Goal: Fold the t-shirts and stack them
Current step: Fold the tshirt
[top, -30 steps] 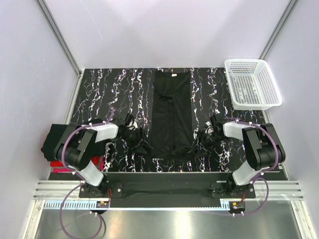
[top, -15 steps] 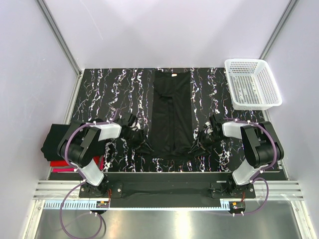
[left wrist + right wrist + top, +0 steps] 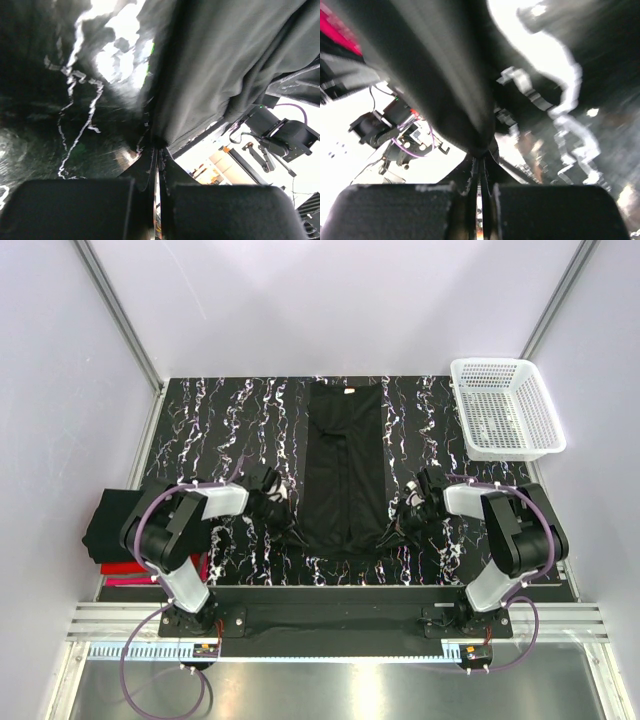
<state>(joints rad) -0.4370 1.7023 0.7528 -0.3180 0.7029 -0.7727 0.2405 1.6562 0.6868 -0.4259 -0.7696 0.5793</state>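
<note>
A black t-shirt (image 3: 344, 465), folded into a long narrow strip with a small white neck label at its far end, lies down the middle of the table. My left gripper (image 3: 292, 533) is shut on the near left corner of the black t-shirt (image 3: 210, 65); its jaws pinch the hem at the left gripper (image 3: 159, 150). My right gripper (image 3: 393, 531) is shut on the near right corner of the same t-shirt (image 3: 445, 75), cloth clamped at the right gripper (image 3: 481, 156). More t-shirts, black over red (image 3: 108, 530), sit piled at the table's left edge.
A white mesh basket (image 3: 505, 407) stands at the far right corner. The table top (image 3: 220, 430) is black with white marbling. The near edge has a metal rail (image 3: 330, 625) by the arm bases.
Both grippers moved inward to the shirt's near corners and closed from open to shut on the hem.
</note>
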